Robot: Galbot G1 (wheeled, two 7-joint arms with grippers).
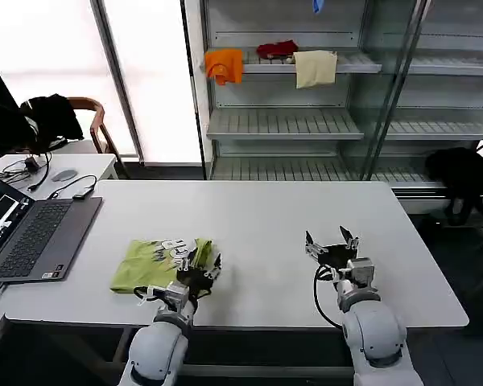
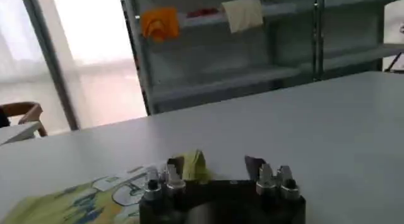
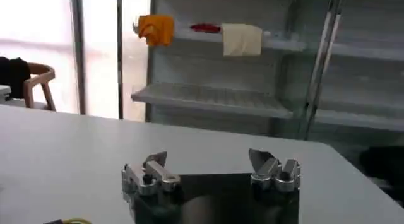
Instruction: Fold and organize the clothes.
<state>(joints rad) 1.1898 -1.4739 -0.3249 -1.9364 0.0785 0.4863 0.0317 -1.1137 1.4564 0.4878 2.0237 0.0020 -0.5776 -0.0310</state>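
Nearest in, at the bench's front edge: left gripper (image 1: 200, 269) with fingers spread, moving at the T-shirt's (image 1: 149, 264) right edge, one finger against a raised bit of yellow-green cloth (image 2: 194, 165), nothing pinched yet. Right gripper (image 1: 332, 246) also spread wide, holding nothing, hanging over bare bench (image 1: 266, 217) toward the front-right, well apart from the shirt.

T-shirt itself: already bunched into a rough rectangle near the front-left of the bench, grey-white print facing up on its right part. Not a tidy fold, edges look lumpy. Laptop (image 1: 28, 233) open near the left edge, just beside the shirt.

Could go wrong from here, just guessing: closing on that one raised fold probably grabs a single layer, so a pull would drag the stack open instead of folding it. Also a sideways sweep toward the left edge might shove cloth into the laptop. Front edge is close too, so a loose corner could slide off.

Farther back, past the bench's far edge: shelving unit (image 1: 282, 125) as the only real container here. Top rack holding an orange cloth (image 1: 224, 64), a red cloth (image 1: 277, 49) and a cream cloth (image 1: 315, 67); lower racks bare.
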